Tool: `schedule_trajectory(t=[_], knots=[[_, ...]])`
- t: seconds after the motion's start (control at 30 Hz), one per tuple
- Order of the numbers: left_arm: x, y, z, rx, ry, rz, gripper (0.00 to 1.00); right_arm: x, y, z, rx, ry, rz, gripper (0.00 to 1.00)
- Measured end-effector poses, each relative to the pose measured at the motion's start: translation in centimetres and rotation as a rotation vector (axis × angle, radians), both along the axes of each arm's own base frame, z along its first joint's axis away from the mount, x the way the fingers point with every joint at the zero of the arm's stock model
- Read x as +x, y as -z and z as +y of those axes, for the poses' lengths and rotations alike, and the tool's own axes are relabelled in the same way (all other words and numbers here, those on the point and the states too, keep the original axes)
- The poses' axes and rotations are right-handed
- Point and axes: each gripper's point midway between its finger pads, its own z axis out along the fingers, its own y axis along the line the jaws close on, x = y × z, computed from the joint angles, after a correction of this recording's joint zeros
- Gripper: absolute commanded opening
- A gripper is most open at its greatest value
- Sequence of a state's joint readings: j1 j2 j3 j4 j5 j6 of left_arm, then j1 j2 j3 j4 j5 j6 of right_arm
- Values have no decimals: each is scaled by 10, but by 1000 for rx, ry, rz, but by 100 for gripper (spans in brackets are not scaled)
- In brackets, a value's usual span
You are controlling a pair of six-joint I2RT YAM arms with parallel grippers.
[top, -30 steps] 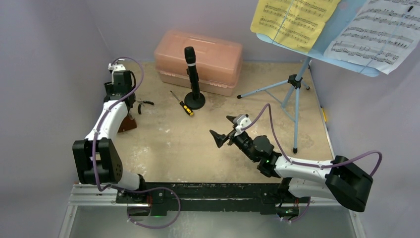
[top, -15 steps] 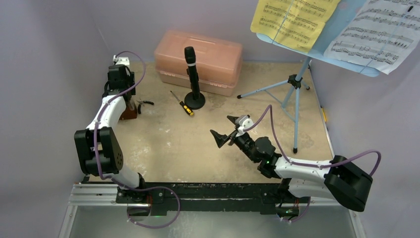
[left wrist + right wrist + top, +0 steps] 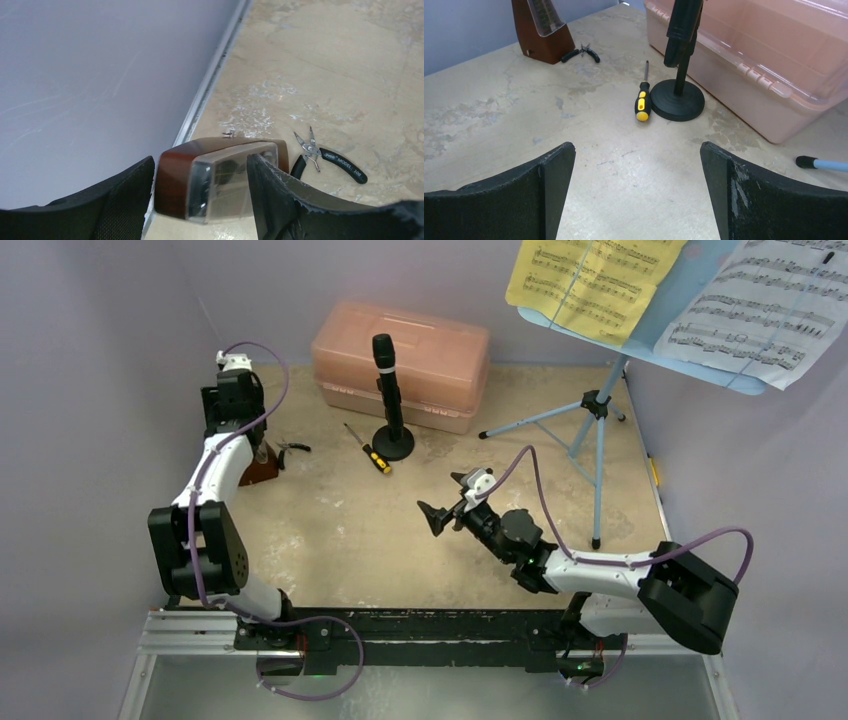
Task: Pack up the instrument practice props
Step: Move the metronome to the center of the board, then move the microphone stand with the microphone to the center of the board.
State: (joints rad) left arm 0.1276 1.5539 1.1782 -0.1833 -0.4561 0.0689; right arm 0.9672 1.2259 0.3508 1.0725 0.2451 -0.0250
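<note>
Black right jaws (image 3: 636, 150), nearest item, centre of the top view: spread wide, holding nothing, poised over the bare beige surface (image 3: 340, 540).

Beyond them we list a yellow-handled screwdriver (image 3: 368, 450). It lies just beside the round base of the black microphone, which stands upright in front of the translucent pink case (image 3: 440, 345).

At the left of the frame, the left jaws (image 3: 200, 165) are parted astride the brown wooden metronome (image 3: 172, 182). The metronome stands on the surface close to the wall. A sliver of gap shows at one finger, and we see no firm hold. Small black-handled pliers (image 3: 293, 450) lie just beside the metronome.

Farthest, upper right: the light-blue music stand (image 3: 612, 390) on its tripod, carrying a yellow page (image 3: 590, 280) and a white page (image 3: 760, 300) of sheet music.
</note>
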Motion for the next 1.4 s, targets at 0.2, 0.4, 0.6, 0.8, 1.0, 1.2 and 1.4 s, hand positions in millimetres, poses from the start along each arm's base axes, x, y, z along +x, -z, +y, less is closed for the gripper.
schedule_trajectory(t=[0.2,0.4,0.6,0.8,1.0,1.2,1.4], knots=[[-9,-29,5,11,-72,-68,69,5,-12,6,-11,2,-7,98],[-12,-56,-10,-18,-73,-134,77,16,-32,13,-29,28,-25,98],[-23,-93,-61,-30,35,-209,90,34,-60,30,-22,58,-35,98],[-42,-139,-94,-80,121,-348,98,64,-73,57,-22,110,-6,98],[-51,-154,-105,-158,164,-429,99,104,-69,75,-21,211,29,98],[-48,-148,-113,-194,192,-418,99,152,-63,71,10,339,25,98],[-48,-146,-115,-200,194,-414,99,190,-61,69,31,413,-12,97]])
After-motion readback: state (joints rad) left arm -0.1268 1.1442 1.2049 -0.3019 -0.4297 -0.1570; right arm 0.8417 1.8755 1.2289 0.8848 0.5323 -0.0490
